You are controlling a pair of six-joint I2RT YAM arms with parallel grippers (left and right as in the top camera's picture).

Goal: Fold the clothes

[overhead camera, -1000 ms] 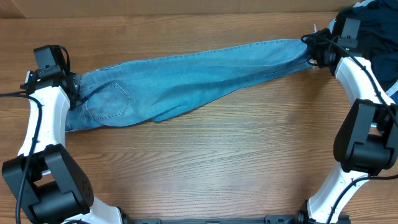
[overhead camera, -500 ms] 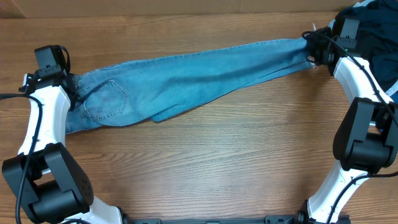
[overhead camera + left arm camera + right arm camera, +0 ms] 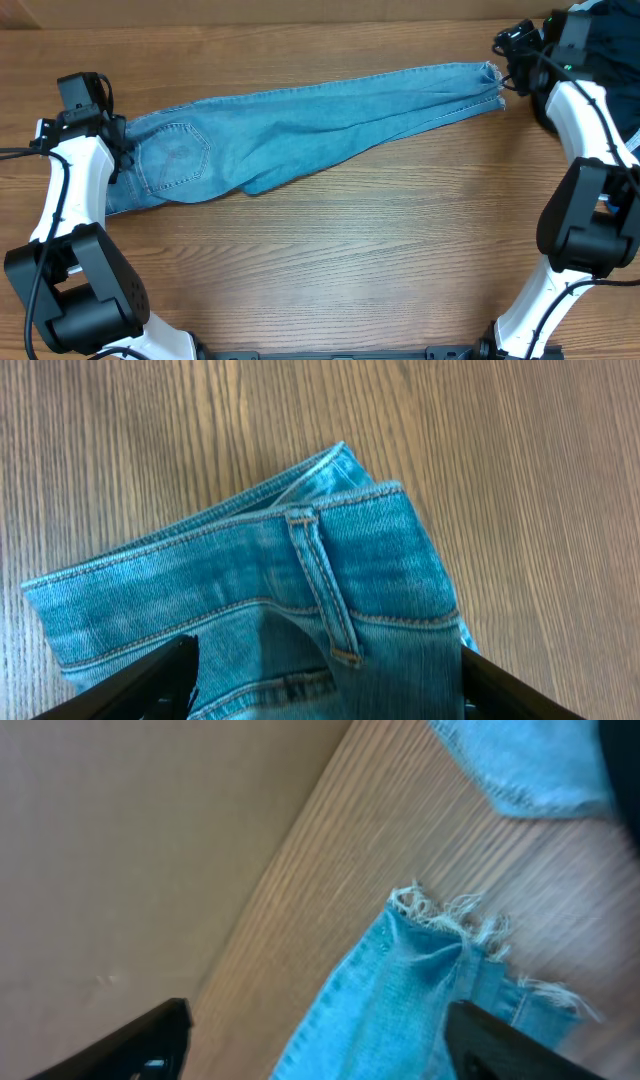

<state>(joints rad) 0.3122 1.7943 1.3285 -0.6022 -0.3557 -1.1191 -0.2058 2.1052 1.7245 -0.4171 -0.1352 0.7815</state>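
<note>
1. Wood-grain table (image 3: pixel 330 270) carries the jeans across its far half.
2. Light-blue jeans (image 3: pixel 300 130) lie pulled out long and flat, I judge to ready them for an end-to-end fold.
3. Dark-blue pile (image 3: pixel 605 45) waits just beyond the jeans' hem end, kept apart.
4. Left gripper (image 3: pixel 328 665) hovers over the jeans' waistband (image 3: pixel 300 540), jaws wide, empty.
5. Right gripper (image 3: pixel 318 1015) hangs above the jeans' frayed hem (image 3: pixel 450 925), likewise wide, empty.
</note>
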